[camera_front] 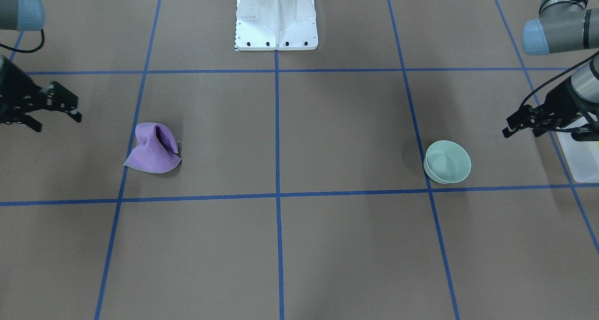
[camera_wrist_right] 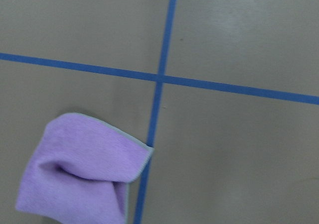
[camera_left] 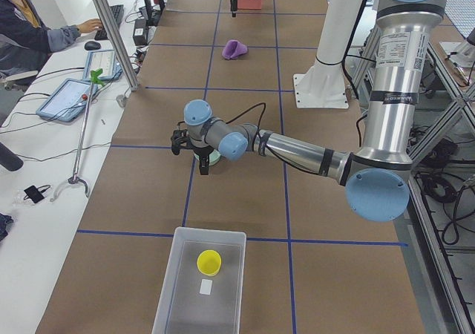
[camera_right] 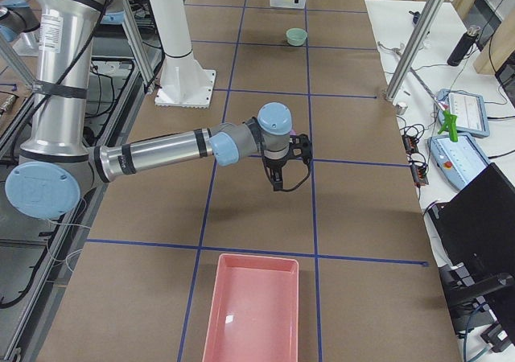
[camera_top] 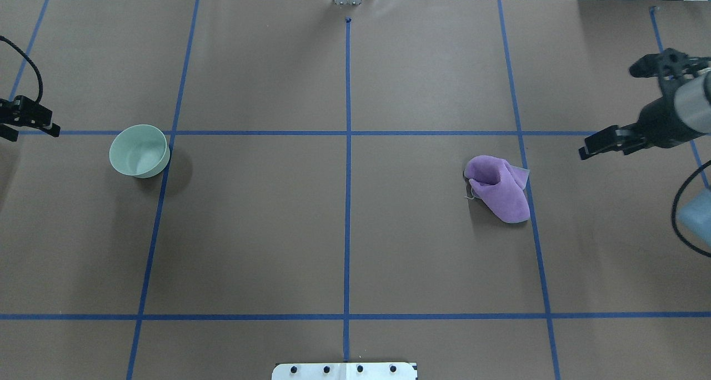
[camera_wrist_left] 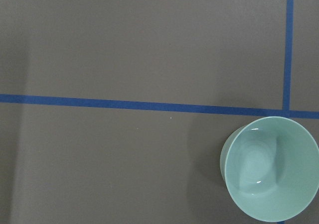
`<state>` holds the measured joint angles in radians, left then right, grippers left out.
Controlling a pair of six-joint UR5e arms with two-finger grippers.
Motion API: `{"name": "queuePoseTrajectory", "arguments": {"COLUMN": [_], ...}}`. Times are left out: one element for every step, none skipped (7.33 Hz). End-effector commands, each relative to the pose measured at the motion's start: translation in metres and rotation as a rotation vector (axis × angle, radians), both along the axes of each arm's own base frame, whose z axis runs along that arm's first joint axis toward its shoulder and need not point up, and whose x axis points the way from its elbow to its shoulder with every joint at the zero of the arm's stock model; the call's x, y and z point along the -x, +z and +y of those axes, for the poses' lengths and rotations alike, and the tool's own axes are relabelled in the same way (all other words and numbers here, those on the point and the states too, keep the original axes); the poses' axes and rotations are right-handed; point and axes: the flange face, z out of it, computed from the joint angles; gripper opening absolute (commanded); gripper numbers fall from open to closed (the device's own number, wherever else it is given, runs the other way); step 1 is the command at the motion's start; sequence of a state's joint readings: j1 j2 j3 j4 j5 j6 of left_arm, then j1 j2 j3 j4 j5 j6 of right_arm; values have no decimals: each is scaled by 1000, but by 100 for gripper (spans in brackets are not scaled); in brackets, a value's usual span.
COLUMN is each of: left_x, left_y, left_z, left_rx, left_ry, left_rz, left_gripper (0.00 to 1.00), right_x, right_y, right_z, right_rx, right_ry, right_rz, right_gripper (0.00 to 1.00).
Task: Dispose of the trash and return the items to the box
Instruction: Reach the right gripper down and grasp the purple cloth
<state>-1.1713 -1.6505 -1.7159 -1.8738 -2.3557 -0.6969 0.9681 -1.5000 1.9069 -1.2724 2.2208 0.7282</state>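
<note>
The mint-green bowl [camera_front: 447, 162] stands upright on the brown desk [camera_front: 346, 137], on the robot's left side, right by a blue tape line. The left tool [camera_front: 514, 123] hangs near the bowl without touching it, and its two fingers are spread apart with nothing between them. In the side view from the left, this tool covers most of the bowl. The left wrist view cuts off the bowl's edge at the corner. The yellow cup [camera_left: 209, 262] sits inside the frosted plastic bin [camera_left: 182, 289] at the desk's left end. There is a small white patch beside the cup (too small to tell what it is). In the front view only a corner of the bin shows at the edge, partly behind the left arm, and the overhead view does not reach it. The purple cloth [camera_front: 154, 148] lies crumpled on the robot's right side, well apart from the bowl. The right tool [camera_front: 57, 120] hangs near the cloth, not touching it, with its fingers spread and holding nothing. The right wrist view cuts the cloth off at the bottom. Neither wrist view shows its own tool's fingers. A pink tray [camera_right: 253, 306] lies at the desk's right end. The white pedestal [camera_front: 276, 16] is cut off at the top.
</note>
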Motion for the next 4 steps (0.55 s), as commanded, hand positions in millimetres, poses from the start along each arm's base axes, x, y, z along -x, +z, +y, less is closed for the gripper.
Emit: {"name": "queuePoseTrajectory", "arguments": {"left_x": [-1, -1, -1, -1], "left_y": [-1, 1, -1, -2], "left_z": [0, 0, 0, 1], "left_rx": [-1, 2, 1, -1], "left_ry": [-1, 1, 0, -1], "left_rz": [1, 1, 2, 3], "left_gripper": [90, 90, 90, 90], "right_x": [97, 112, 127, 136], "right_y": [-49, -50, -45, -38], "right_z": [6, 15, 23, 27], "right_rx": [37, 30, 38, 45], "right_ry": [8, 9, -7, -19], "right_rz": [-35, -23, -9, 4], "right_gripper": [100, 100, 100, 98]}}
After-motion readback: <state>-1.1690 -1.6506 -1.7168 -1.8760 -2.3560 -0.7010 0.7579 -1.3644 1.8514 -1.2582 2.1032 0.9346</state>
